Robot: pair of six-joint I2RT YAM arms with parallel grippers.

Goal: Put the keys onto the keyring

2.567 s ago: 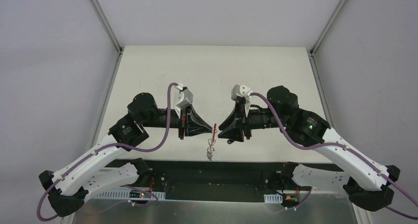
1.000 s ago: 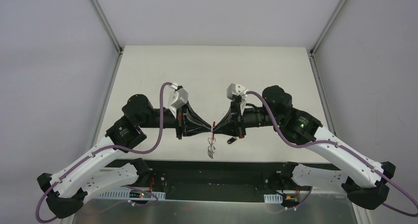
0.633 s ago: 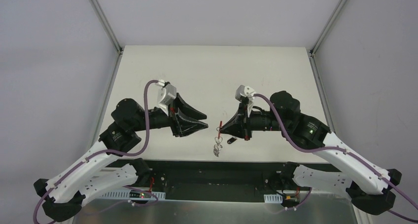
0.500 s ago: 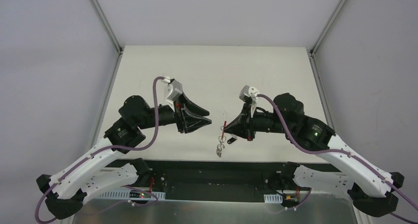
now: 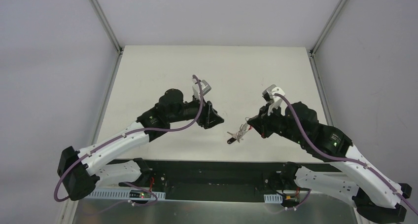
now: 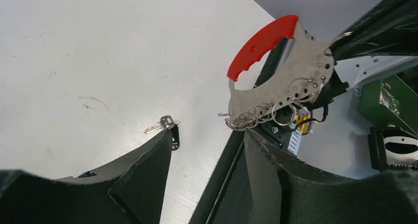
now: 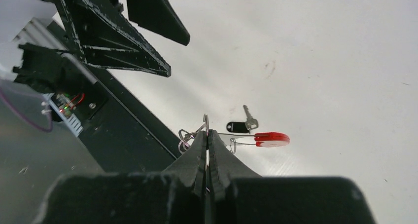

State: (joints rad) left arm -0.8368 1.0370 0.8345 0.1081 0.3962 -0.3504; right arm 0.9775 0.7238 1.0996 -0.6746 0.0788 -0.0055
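Note:
My right gripper (image 7: 207, 133) (image 5: 250, 127) is shut on the keyring (image 7: 217, 134), pinching one wire ring of the bunch. The keyring's red crescent (image 7: 271, 139) sticks out to the right, held above the table. In the left wrist view the keyring (image 6: 288, 78) hangs in the air ahead, red grip (image 6: 261, 40) uppermost and wire rings (image 6: 261, 116) along its lower edge. One silver key (image 7: 250, 117) (image 6: 160, 126) lies on the table with its black oval tag (image 7: 237, 127) (image 5: 230, 140). My left gripper (image 6: 208, 137) (image 5: 218, 120) is open and empty, just left of the keyring.
The table's black front rail (image 5: 212, 167) runs just below both grippers, with electronics and a white slotted strip (image 6: 296, 137) beyond it. The white tabletop (image 5: 217, 71) stretches away behind the arms, bounded by metal frame posts (image 5: 103, 21).
My left gripper has let go of the keyring's red piece, opened, pulled back left, then swung forward again. My right gripper has carried the keyring to the right and tipped it flatter.

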